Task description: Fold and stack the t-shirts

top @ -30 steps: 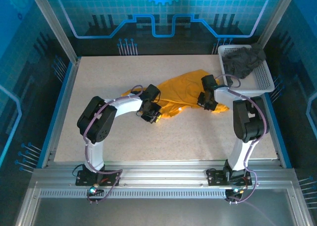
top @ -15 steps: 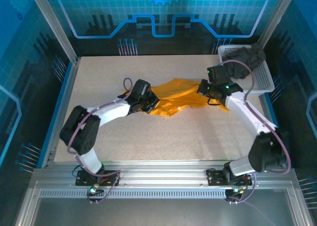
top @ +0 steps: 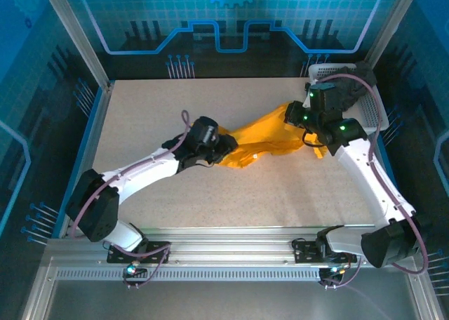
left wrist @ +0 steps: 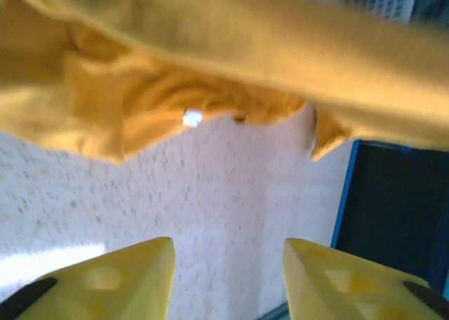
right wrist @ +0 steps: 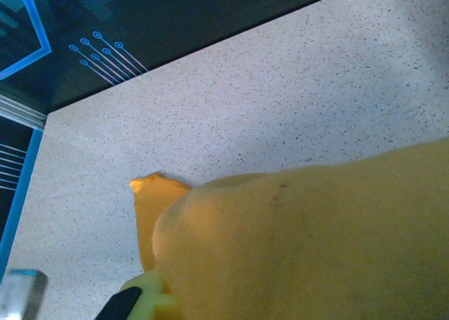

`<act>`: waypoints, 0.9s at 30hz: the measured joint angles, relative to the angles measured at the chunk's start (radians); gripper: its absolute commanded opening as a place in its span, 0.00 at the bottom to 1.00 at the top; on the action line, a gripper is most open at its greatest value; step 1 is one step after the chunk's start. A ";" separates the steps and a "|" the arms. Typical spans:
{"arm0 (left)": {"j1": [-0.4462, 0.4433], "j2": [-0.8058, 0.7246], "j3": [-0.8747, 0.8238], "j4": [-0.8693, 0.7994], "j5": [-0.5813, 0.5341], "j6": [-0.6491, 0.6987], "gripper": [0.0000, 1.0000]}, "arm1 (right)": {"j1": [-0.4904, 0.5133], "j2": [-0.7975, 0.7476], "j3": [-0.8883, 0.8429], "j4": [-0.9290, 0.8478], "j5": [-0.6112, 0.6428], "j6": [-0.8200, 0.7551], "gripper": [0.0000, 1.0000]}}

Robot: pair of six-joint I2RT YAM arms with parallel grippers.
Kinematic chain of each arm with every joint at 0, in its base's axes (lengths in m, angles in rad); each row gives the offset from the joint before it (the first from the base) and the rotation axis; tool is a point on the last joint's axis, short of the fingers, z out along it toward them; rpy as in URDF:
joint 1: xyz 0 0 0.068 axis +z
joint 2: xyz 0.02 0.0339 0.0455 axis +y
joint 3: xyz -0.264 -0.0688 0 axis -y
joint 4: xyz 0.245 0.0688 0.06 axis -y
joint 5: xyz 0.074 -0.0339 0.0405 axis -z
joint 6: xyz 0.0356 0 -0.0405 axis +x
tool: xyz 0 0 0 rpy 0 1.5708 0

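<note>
Just beyond parted left fingers (left wrist: 105,285) hangs the orange t-shirt (left wrist: 210,46).

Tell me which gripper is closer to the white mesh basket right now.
Right. The right gripper, shut on the orange t-shirt, sits just left of the basket. The left gripper is open at the shirt's other end, much farther to the left.
</note>
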 measured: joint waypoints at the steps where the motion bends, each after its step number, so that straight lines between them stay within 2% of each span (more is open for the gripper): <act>1: -0.023 0.018 0.011 -0.015 -0.002 0.010 0.65 | -0.001 0.007 0.004 0.000 -0.001 0.000 0.00; 4: -0.052 0.083 0.023 -0.047 -0.006 0.004 0.73 | -0.014 0.052 0.026 0.001 -0.013 0.001 0.00; 9: -0.043 0.188 0.023 -0.098 -0.052 -0.095 0.79 | -0.043 0.171 0.093 0.004 -0.037 -0.001 0.00; 17: 0.015 0.338 0.096 -0.074 -0.119 -0.298 0.76 | -0.058 0.227 0.130 0.004 -0.079 -0.005 0.00; 21: 0.035 0.409 0.163 -0.073 -0.129 -0.369 0.64 | -0.066 0.226 0.127 0.005 -0.094 -0.005 0.00; 23: 0.041 0.426 0.190 -0.114 -0.128 -0.396 0.53 | -0.068 0.224 0.116 0.009 -0.100 -0.005 0.00; 25: 0.044 0.443 0.215 -0.156 -0.126 -0.418 0.39 | -0.071 0.220 0.100 0.011 -0.105 -0.004 0.00; 27: 0.049 0.455 0.234 -0.201 -0.115 -0.430 0.20 | -0.074 0.213 0.080 0.013 -0.108 -0.004 0.00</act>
